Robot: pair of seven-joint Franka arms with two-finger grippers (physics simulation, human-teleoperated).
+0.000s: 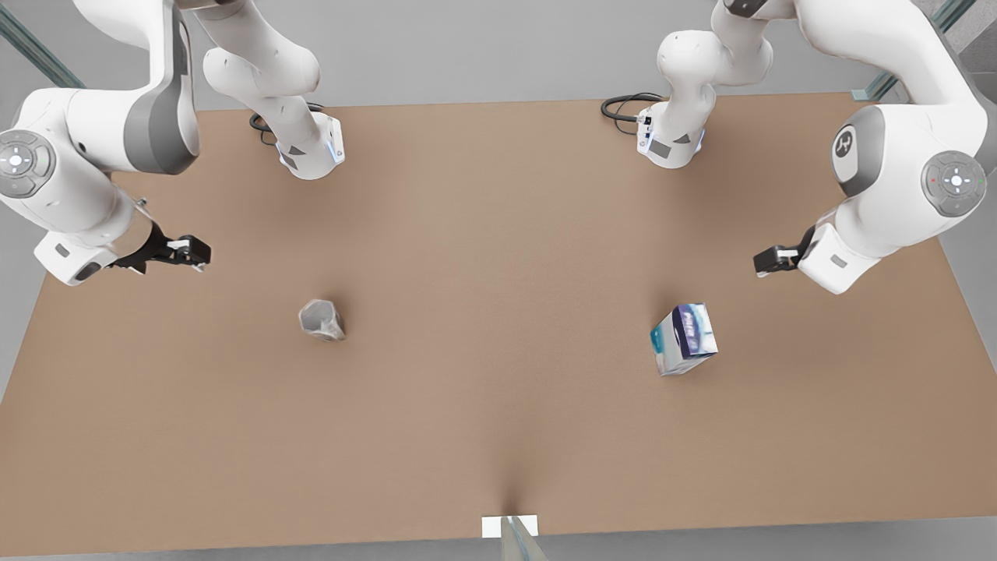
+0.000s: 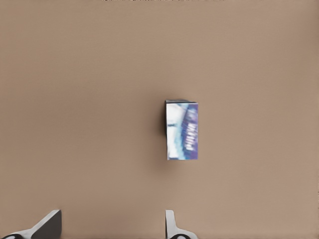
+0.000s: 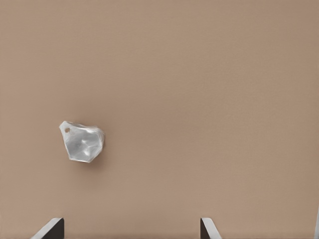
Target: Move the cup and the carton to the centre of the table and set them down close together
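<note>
The table (image 1: 498,436) is a plain light brown matte slab; two things sit right on it, well apart; taking the carton (image 1: 684,339) as the landmark, the cup (image 1: 322,320) is way off toward the front view's left of it, with bare tabletop between; the carton's white with a dark blue band and teal patches; the cup's pale grey and faceted.

pale grey cup (image 1: 321,320), white-blue-purple carton (image 1: 685,339), light brown table (image 1: 498,436)
</note>
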